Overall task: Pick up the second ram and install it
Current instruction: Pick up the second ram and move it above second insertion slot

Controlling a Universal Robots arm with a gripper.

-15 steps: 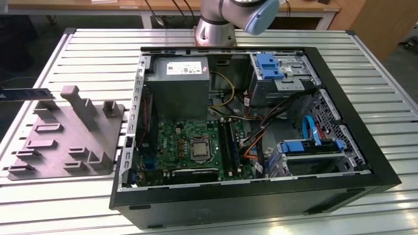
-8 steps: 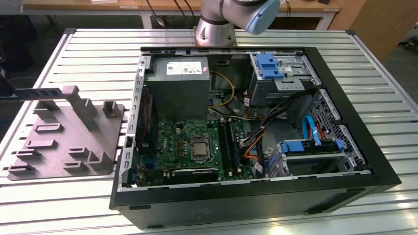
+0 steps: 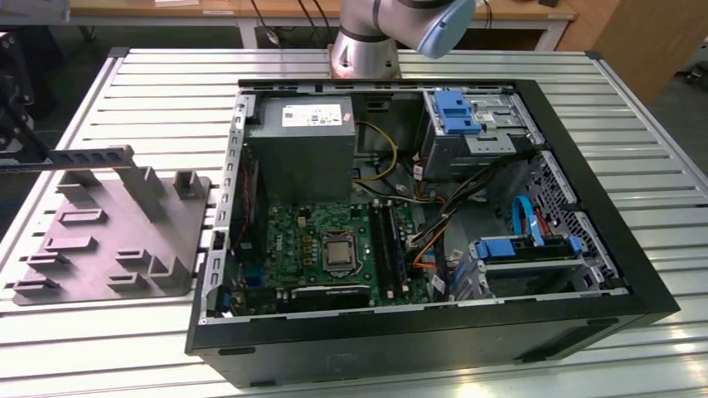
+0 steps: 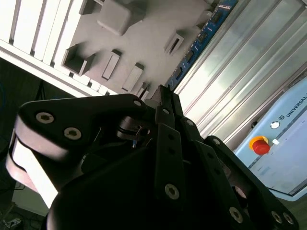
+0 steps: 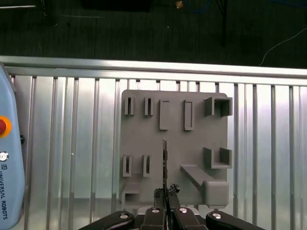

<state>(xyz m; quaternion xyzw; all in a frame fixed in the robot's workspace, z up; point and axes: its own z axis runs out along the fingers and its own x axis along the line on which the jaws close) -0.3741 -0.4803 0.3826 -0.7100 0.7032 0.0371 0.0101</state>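
My gripper (image 5: 165,194) is shut on the second ram (image 5: 164,163), a thin stick that I see edge-on in the first wrist view, sticking out from between the fingertips. In the second wrist view the ram (image 4: 204,38) shows its dark blue-green face with dark chips, running out from the gripper (image 4: 160,93). Gripper and ram hang well above the grey fixture tray (image 5: 192,139). In the exterior view the long black memory slots (image 3: 385,240) lie on the motherboard (image 3: 315,236) inside the open computer case (image 3: 443,332).
The fixture tray (image 3: 111,232) lies on the slatted metal table at the exterior view's left, beside the case. A light blue teach pendant (image 5: 7,163) with a red stop button (image 4: 260,145) rests on the table near the tray. The arm's base (image 3: 366,50) stands behind the case.
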